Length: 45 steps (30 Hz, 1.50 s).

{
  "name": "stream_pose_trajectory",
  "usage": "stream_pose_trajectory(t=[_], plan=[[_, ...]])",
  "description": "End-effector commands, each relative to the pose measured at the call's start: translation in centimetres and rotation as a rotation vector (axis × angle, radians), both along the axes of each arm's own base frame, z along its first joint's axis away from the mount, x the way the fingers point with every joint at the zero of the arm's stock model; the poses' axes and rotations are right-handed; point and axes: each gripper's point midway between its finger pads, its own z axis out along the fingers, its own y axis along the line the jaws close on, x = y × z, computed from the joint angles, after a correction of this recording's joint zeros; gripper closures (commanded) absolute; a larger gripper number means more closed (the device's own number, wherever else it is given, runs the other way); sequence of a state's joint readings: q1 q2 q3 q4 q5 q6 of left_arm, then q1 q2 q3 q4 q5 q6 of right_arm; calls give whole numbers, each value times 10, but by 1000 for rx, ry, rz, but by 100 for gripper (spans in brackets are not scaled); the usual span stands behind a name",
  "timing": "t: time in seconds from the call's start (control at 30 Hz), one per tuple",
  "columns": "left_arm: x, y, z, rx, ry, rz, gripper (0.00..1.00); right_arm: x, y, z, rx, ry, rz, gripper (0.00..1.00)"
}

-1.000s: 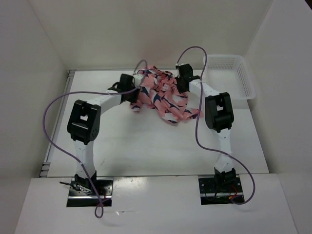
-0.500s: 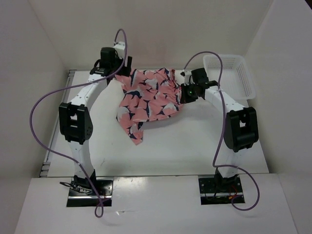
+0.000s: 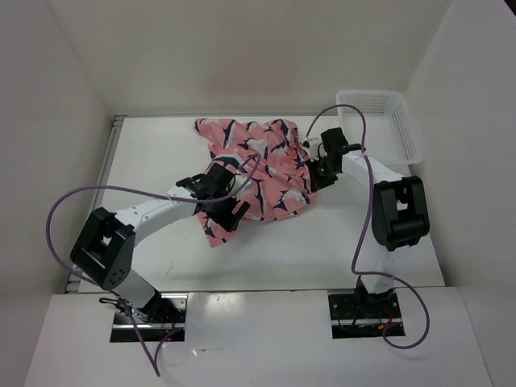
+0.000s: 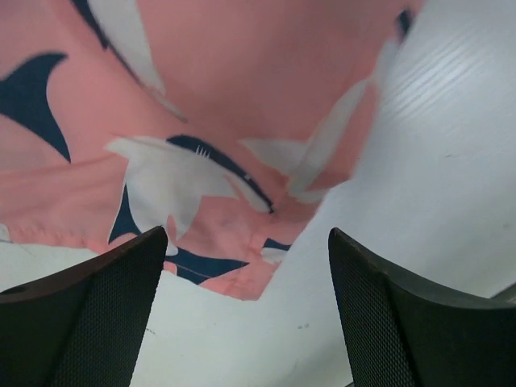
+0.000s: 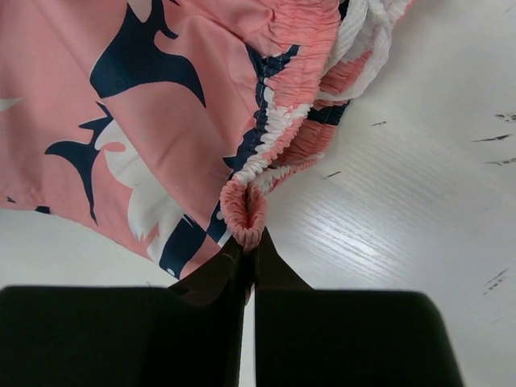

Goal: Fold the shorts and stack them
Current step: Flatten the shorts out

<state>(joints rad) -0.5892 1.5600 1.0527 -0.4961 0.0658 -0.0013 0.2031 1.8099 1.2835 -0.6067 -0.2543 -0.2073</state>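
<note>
- The shorts [image 3: 258, 165] lie spread out on the white tabletop [image 3: 282, 250]. They are just to the left of the white basket [image 3: 409, 133] and are not in it.
- They are pink with dark blue and white fish shapes all over.
- The cloth is mostly flat, with some bumps and wrinkles. One corner points away from the basket, toward the near edge of the tabletop.
- The right fingers [image 5: 210, 282] are squeezed tight together. They pinch a small fold of the crinkly waistband [image 5: 274, 121] on the side of the shorts closest to the basket.
- The pinched bit sticks up a little between the two black fingers, and the rest of the waistband bunches up behind it.
- The left fingers [image 4: 97, 314] are spread wide apart and hold nothing.
- They sit over the edge of the shorts on the side far from the basket. Pink cloth and bare tabletop both show in the gap between them.
- I cannot tell if the left fingers touch the cloth.
- The basket sits at the far right corner of the tabletop, close to the right arm [image 3: 395, 210].
</note>
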Motion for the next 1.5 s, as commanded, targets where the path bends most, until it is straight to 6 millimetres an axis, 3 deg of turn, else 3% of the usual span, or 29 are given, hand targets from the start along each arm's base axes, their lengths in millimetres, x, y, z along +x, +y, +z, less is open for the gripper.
stream_pose_trajectory(t=[0.0,0.13,0.23,0.3,0.33,0.37,0.43,0.53,0.63,0.83,0.9,0.97,1.0,1.1,1.17,1.2,1.23,1.27,1.3,1.33,1.37,1.4,1.43,1.47], plan=[[-11,31,-18,76,51,55,12,0,-7,14,-50,-57,54,97],[-31,39,-39,134,83,37,8,-8,-7,14,-53,-44,82,97],[-28,43,-56,167,80,49,11,-11,-7,20,-52,-54,109,95],[-29,46,-65,177,79,53,27,-15,-10,20,-68,-58,144,88],[-30,47,-68,177,79,53,34,-22,-14,13,-86,-36,153,65],[-31,48,-72,180,83,53,40,-24,-16,14,-98,-43,159,54],[-36,51,-77,187,93,52,61,-31,-21,13,-120,-46,172,41],[-40,53,-80,188,94,52,95,-30,-25,15,-112,-76,129,34],[-40,56,-75,189,73,59,100,-29,-21,4,-83,-62,84,33],[-42,76,-70,256,48,98,100,-9,0,-9,17,-27,30,41],[-38,78,-70,262,29,106,100,6,8,7,57,-60,15,41],[-33,80,-69,263,17,122,100,16,13,8,84,-55,-17,42],[-33,80,-69,263,17,122,100,24,16,12,95,-70,-30,51],[-26,88,-73,262,20,159,100,26,17,-5,102,-20,-86,77],[5,87,-63,203,-13,218,100,30,16,-12,91,-10,-91,100],[25,89,-55,169,-34,255,100,39,16,-8,87,-27,-94,100],[47,105,-53,135,-10,327,100,71,23,19,108,-112,-91,100],[107,104,-5,66,-143,383,100,94,29,45,138,-176,-109,100],[144,115,26,41,-224,437,100,117,34,75,167,-245,-120,100],[183,149,48,44,-293,537,100,166,41,153,218,-446,-138,100],[219,161,93,10,-401,579,100,186,43,198,267,-542,-188,100],[267,169,193,-73,-625,617,100,200,43,241,299,-642,-218,100],[278,178,240,-110,-725,637,100,209,38,285,337,-739,-239,100],[282,184,281,-141,-810,648,100,207,36,354,394,-883,-247,100]])
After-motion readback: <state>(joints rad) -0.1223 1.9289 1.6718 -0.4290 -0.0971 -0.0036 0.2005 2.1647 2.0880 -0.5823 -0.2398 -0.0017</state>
